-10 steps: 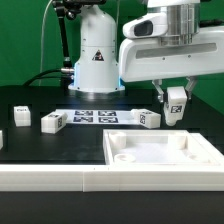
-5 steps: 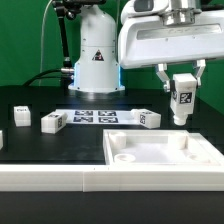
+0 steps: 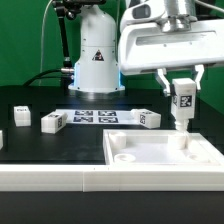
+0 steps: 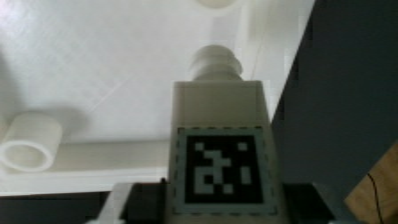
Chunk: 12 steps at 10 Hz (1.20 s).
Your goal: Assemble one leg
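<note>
Black tabletop [image 3: 60, 150] runs back to the robot's base [image 3: 97, 55] and a green backdrop. A white rail [image 3: 50, 178] borders its front edge. Bare black surface stretches between the rail and the marker board [image 3: 95, 117], on the exterior view's left. A narrower bare strip separates the marker board from the panel [image 3: 150, 146], which fills the front on the exterior view's right.

The claw [image 3: 182, 92] hangs over the panel's far rim, near its corner on the exterior view's right. It is clamped on a leg [image 3: 182, 103], one finger on each side. The leg is held upright with its tag facing out and its peg pointing down. The peg appears just above the panel and apart from it. In the wrist view the peg [image 4: 217, 65] sits over the panel's white floor, close beside the edge where the dark tabletop begins.

The panel is a shallow tray with a raised rim. The wrist view shows two round sockets inside it, one near [image 4: 32, 140] and one far [image 4: 214, 4].

Four legs can be counted: the held one and three loose on the tabletop. Two loose legs [image 3: 22, 113] [image 3: 52, 121] lie at the marker board's end on the exterior view's left, and one [image 3: 148, 118] lies at its other end. A white sliver at the picture's edge on the exterior view's left is too cut off to identify.
</note>
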Motion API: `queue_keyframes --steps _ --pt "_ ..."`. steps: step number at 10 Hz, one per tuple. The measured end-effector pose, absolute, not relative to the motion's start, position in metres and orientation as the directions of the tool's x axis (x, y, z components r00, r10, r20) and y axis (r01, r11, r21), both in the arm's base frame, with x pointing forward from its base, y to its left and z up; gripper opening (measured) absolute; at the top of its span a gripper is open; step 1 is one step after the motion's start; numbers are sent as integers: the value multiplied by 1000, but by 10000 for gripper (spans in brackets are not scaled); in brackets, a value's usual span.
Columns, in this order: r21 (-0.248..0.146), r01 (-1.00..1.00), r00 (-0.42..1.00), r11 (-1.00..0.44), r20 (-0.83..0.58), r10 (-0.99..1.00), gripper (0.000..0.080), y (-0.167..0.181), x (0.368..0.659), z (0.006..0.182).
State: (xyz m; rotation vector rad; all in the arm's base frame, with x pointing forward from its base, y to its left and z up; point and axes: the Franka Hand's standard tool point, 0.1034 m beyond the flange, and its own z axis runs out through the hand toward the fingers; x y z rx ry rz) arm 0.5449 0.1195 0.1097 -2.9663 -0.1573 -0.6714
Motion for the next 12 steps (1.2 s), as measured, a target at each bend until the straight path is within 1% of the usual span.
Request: queue_keyframes --steps 1,3,4,8,9,10,12 --pt "-58 142 898 -988 427 104 291 116 558 115" --pt "-38 178 901 -983 408 147 291 108 575 115" --pt "-31 196 900 -980 402 167 291 103 582 119" --pt "-31 195 899 -980 405 166 291 104 580 117" --pt "-18 216 894 -976 406 191 291 99 589 111" --pt "-20 212 894 -977 409 186 291 98 600 108" --pt "-26 210 891 -977 417 180 291 101 618 109"
